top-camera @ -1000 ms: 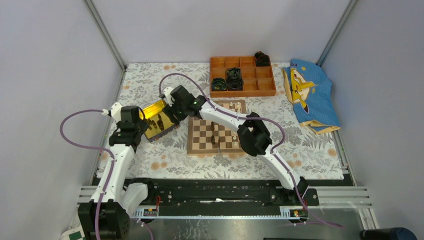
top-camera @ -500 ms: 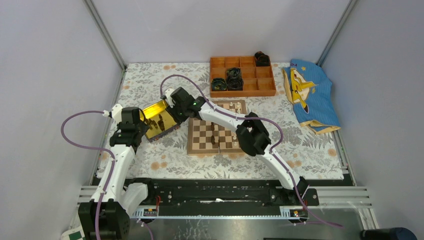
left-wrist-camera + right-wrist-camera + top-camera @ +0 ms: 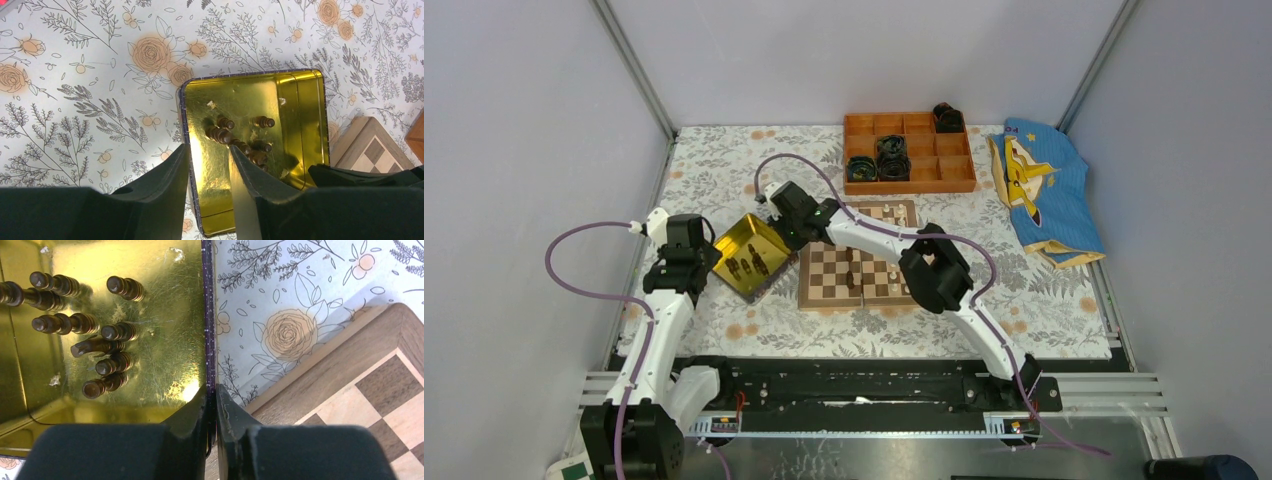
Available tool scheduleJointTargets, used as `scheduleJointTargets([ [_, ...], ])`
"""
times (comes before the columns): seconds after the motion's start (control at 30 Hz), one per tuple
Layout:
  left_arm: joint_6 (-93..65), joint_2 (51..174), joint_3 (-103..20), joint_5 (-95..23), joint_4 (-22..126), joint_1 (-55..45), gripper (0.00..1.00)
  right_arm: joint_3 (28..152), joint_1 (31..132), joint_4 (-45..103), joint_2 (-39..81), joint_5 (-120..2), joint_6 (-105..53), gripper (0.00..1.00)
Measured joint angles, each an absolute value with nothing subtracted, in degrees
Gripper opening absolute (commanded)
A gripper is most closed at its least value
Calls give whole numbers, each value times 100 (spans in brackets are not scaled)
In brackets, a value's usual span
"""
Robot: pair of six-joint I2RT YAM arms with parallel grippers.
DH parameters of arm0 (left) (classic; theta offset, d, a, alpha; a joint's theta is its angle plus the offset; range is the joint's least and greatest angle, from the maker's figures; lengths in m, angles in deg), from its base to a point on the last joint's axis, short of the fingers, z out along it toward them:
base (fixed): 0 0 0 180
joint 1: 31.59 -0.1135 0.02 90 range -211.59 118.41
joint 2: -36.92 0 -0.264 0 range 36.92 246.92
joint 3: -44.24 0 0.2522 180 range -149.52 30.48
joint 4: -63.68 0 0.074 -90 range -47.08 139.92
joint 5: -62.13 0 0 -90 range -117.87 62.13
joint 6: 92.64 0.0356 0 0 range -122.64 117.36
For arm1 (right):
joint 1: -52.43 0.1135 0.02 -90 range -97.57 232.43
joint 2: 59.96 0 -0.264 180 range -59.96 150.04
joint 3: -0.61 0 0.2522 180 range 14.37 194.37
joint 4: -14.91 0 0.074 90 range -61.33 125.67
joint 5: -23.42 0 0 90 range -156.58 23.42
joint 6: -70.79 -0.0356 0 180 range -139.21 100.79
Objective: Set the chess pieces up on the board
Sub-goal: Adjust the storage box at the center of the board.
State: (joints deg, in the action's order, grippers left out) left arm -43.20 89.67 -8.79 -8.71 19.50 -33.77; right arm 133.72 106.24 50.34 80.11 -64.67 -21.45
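The gold tray (image 3: 759,240) lies cornerwise left of the board (image 3: 829,285). Several dark chess pieces (image 3: 100,335) lie on its floor (image 3: 165,300). My right gripper (image 3: 210,390) is shut on the tray's thin wall next to the board's corner (image 3: 380,400). My left gripper (image 3: 209,150) hovers above the opposite wall of the tray (image 3: 300,110), with a gap showing between its fingers. A few pieces (image 3: 854,262) stand mid-board, and cream ones (image 3: 889,212) stand at its far edge. In the top view both grippers (image 3: 714,254) (image 3: 786,232) flank the tray.
An orange compartmented box (image 3: 954,175) holding black rolls (image 3: 891,155) sits at the back. A blue printed cloth (image 3: 1044,190) lies at the right. A floral tablecloth (image 3: 724,170) covers the table, with metal posts and grey walls around it.
My right gripper has closed on the tray's wall. The tray has swung round and slid a little on the table. The left arm has hardly moved.
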Motion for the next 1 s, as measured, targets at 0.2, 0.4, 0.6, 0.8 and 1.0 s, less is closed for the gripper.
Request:
scheduleJointTargets([
  [0.2,-4330,8967,-879,-830,1950,-3377,42,13311,10759,5152,7941,-6729,-2331,11],
  [0.4,-4330,8967,-879,-812,1950,-3377,42,13311,10965,5237,7926,-6924,-2300,7],
  [0.6,-4330,8895,-879,-771,1950,-3377,42,13088,11048,5204,7790,-7075,-2001,4],
  [0.8,-4341,8786,-879,-723,1948,-3377,42,12854,11050,5073,7666,-7201,-1491,4],
  [1.0,-4394,8707,-857,-705,1948,-3377,42,12769,10993,4907,7635,-7144,-1159,5],
])
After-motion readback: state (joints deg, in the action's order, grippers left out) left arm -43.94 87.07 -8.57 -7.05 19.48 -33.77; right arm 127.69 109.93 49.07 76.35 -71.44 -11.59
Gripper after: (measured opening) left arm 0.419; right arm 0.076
